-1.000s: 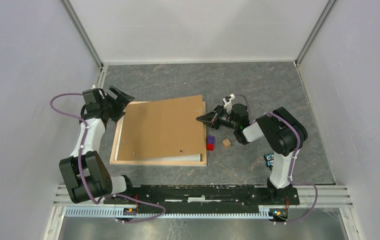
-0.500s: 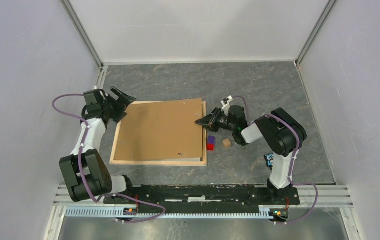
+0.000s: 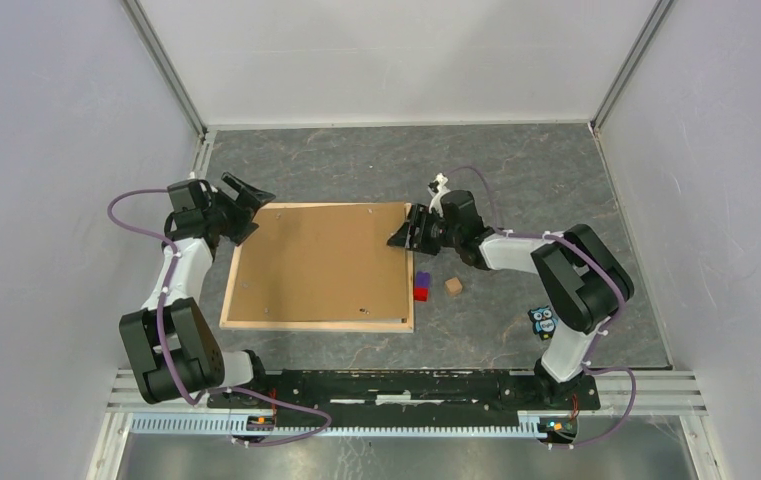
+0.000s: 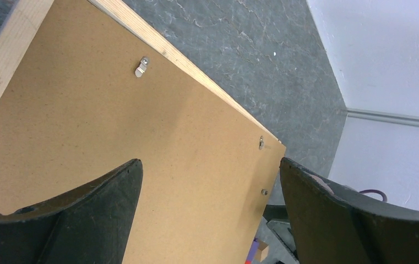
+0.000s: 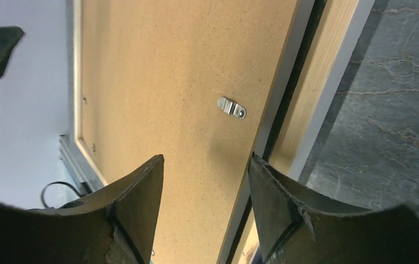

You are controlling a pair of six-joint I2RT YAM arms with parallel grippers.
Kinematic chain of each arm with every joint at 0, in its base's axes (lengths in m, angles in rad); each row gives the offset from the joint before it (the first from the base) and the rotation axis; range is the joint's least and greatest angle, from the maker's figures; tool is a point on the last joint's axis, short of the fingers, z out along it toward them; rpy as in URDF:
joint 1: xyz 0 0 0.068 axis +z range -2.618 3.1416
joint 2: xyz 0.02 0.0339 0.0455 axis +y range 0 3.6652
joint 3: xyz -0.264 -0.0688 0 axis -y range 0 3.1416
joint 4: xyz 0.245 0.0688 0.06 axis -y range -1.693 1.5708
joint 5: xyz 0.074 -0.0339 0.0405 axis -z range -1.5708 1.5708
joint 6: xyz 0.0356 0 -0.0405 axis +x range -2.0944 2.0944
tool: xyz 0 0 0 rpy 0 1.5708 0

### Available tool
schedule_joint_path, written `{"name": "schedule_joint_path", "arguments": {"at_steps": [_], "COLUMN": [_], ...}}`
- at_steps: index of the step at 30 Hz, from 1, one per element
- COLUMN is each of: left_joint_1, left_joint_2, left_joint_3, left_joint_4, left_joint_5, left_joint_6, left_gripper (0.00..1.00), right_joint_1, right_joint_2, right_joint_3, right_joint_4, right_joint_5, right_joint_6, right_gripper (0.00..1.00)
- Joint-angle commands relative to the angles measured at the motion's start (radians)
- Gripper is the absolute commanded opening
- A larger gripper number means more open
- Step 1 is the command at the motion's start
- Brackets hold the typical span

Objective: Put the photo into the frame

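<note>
The frame (image 3: 316, 325) lies flat on the table, its light wooden rim showing round a plain brown backing board (image 3: 321, 265) that is not fully inside it yet. The photo is hidden under that board. My left gripper (image 3: 254, 215) stands open at the frame's far left corner; in the left wrist view its jaws (image 4: 210, 162) are spread wide above the board (image 4: 113, 126). My right gripper (image 3: 408, 230) is open at the far right corner, and its jaws (image 5: 207, 157) straddle the board's edge (image 5: 168, 71) beside the frame rim (image 5: 328, 71) without touching it. Small metal clips (image 5: 232, 107) sit on the board.
A red and purple block (image 3: 421, 287) and a small wooden cube (image 3: 453, 287) lie just right of the frame. A small owl figure (image 3: 543, 320) stands by the right arm's base. White walls close in the table on three sides.
My right gripper opened and let go of the board's right edge. The board, skewed before, turned nearly square with the frame. The right gripper sank a little and turned.
</note>
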Motion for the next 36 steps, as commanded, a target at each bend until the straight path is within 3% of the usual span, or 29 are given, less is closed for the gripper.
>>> {"name": "schedule_joint_path", "arguments": {"at_steps": [1, 4, 10, 15, 19, 20, 22, 23, 31, 36], "left_joint_1": [0.0, 0.001, -0.016, -0.073, -0.099, -0.1, -0.104, -0.106, -0.112, -0.112], "left_joint_2": [-0.008, -0.011, 0.009, 0.024, 0.025, 0.026, 0.025, 0.026, 0.02, 0.018], "left_joint_3": [-0.006, -0.008, -0.015, -0.015, -0.009, -0.009, -0.009, -0.011, -0.014, -0.013], "left_joint_4": [0.051, 0.055, 0.084, 0.084, 0.084, 0.084, 0.088, 0.091, 0.106, 0.107], "left_joint_5": [0.037, 0.045, 0.085, 0.091, 0.102, 0.106, 0.111, 0.114, 0.129, 0.132], "left_joint_6": [-0.031, -0.033, -0.04, -0.034, -0.032, -0.033, -0.037, -0.04, -0.047, -0.05], "left_gripper": [1.0, 1.0, 1.0, 1.0, 1.0, 1.0, 1.0, 1.0, 1.0, 1.0], "right_joint_1": [0.014, 0.024, 0.042, 0.042, 0.057, 0.062, 0.067, 0.066, 0.072, 0.073], "right_joint_2": [-0.049, -0.066, -0.088, -0.066, -0.074, -0.078, -0.071, -0.063, -0.026, 0.019], "right_joint_3": [0.065, 0.082, 0.166, 0.228, 0.17, 0.157, 0.148, 0.149, 0.134, 0.138], "right_joint_4": [-0.159, -0.215, -0.366, -0.454, -0.392, -0.385, -0.358, -0.359, -0.312, -0.287], "right_joint_5": [0.087, 0.121, 0.243, 0.288, 0.251, 0.25, 0.238, 0.233, 0.204, 0.181], "right_joint_6": [-0.157, -0.204, -0.345, -0.388, -0.349, -0.344, -0.335, -0.333, -0.303, -0.285], "right_gripper": [0.63, 0.66, 0.86, 0.88, 0.84, 0.79, 0.59, 0.55, 0.49, 0.38]}}
